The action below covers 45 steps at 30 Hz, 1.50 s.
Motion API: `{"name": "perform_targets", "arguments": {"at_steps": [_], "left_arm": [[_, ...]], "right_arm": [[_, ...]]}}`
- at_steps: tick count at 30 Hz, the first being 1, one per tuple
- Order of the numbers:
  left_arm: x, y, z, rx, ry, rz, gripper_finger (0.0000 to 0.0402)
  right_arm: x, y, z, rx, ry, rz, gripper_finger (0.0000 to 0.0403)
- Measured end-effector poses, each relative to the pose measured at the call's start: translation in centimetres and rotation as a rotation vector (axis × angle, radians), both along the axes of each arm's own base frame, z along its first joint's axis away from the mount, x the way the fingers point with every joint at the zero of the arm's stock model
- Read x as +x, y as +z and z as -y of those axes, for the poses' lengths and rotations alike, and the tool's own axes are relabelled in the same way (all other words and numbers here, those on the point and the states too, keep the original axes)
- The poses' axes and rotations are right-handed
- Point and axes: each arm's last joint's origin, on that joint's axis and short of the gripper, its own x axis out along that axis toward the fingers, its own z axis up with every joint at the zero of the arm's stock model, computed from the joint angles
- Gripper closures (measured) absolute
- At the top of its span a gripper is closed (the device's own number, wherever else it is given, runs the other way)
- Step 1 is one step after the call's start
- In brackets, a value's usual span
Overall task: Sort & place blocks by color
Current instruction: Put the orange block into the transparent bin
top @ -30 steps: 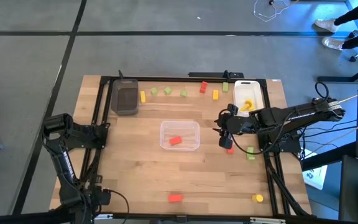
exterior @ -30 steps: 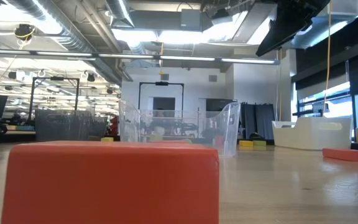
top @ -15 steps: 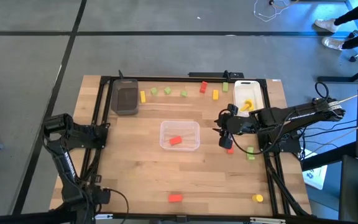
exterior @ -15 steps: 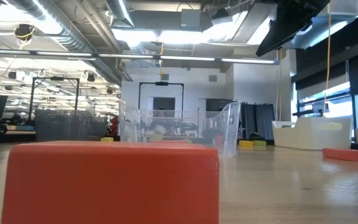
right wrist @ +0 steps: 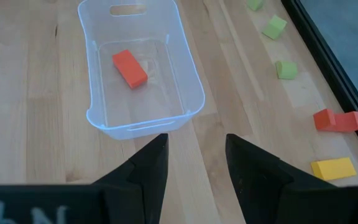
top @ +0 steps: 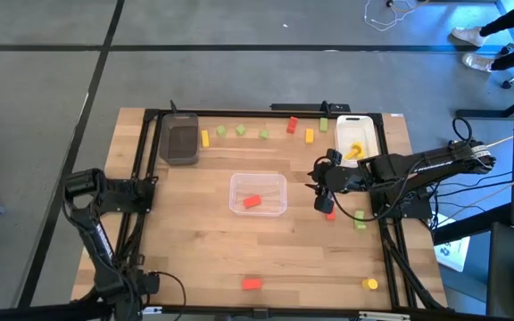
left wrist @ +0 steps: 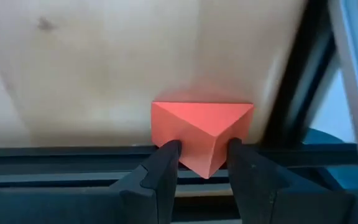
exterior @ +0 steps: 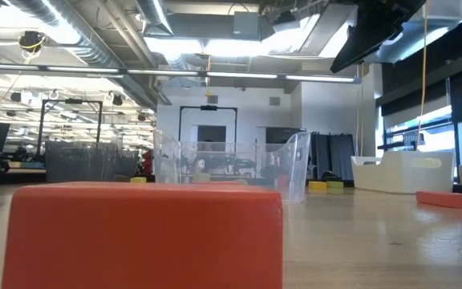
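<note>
My left gripper (top: 145, 283) is at the table's near left corner, by the black frame, and is shut on a red wedge-shaped block (left wrist: 201, 134). My right gripper (top: 322, 192) hovers open to the right of the clear tray (top: 258, 193), which holds one red block (right wrist: 129, 67). A red block (top: 330, 214) and a green one (top: 360, 218) lie on the wood just beside it. Yellow, green and red blocks (top: 264, 134) sit in a row along the far edge. Yellow blocks (top: 355, 152) lie in the white tray (top: 357, 125). My left gripper pinches the red wedge block between its two fingers (left wrist: 166, 158), which stand on the two slanted faces on either side of its pointed edge (left wrist: 204, 165). I cannot tell whether the block rests on the table or is lifted.
The dark grey tray (top: 181, 143) stands at the far left. A red block (top: 252, 283) lies close to the near edge and fills the front of the low view (exterior: 143, 233). A yellow block (top: 370, 283) lies at the near right. The black frame rail (left wrist: 166, 155) runs past my left gripper.
My left arm's upper joint has shifted slightly toward the near edge; its gripper has stayed on the block. My right arm and the blocks have kept still.
</note>
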Motion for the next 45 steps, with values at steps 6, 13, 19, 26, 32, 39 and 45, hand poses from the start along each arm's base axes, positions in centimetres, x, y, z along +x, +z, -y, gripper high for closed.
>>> {"name": "perform_targets", "arguments": {"at_steps": [6, 13, 19, 26, 32, 39, 45], "left_arm": [[0.3, -0.3, 0.1, 0.012, -0.007, 0.060, 0.0276], [0.5, -0.4, -0.4, 0.065, -0.002, 0.078, 0.0275], [1.8, -0.4, -1.7, 0.179, 0.048, 0.142, 0.0275], [3.9, -0.4, -3.8, 0.333, 0.113, 0.212, 0.0275], [6.5, -0.5, -6.1, 0.478, 0.190, 0.275, 0.0276], [10.4, -0.3, -9.4, 0.572, 0.288, 0.314, 0.0276], [13.1, -0.1, -12.2, 0.637, 0.345, 0.346, 0.0276]], "right_arm": [[0.0, 0.0, 0.0, 0.000, 0.000, 0.000, 0.0242], [0.0, 0.0, 0.0, 0.001, 0.000, 0.005, 0.0242], [0.0, 0.0, 0.0, 0.001, 0.000, 0.005, 0.0242], [0.0, 0.0, 0.0, 0.001, 0.000, 0.005, 0.0242], [0.1, 0.0, 0.0, 0.001, 0.000, 0.008, 0.0242], [0.2, 0.1, 0.0, 0.004, 0.000, 0.021, 0.0242], [0.1, 0.1, 0.0, 0.004, 0.000, 0.020, 0.0242]]}}
